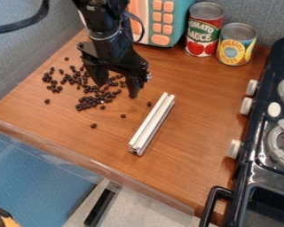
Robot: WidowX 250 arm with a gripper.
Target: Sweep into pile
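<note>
One wooden surface (195, 111), one black arm (110, 46), two cans (205, 32), one silvery bar (152, 124), dozens of dark beans (82, 106)!
Jaws wide apart among the scattered beans; right of them lies the bar, long axis slanting upper right to lower left.

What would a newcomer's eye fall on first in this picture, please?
Probably the black end effector, hanging over a scatter of dark beans on the left of the wooden counter. Next might come the pale silvery bar lying at a slant near the counter's middle. At the back, a red-labelled can and a yellow-labelled can add bright colour.
</note>
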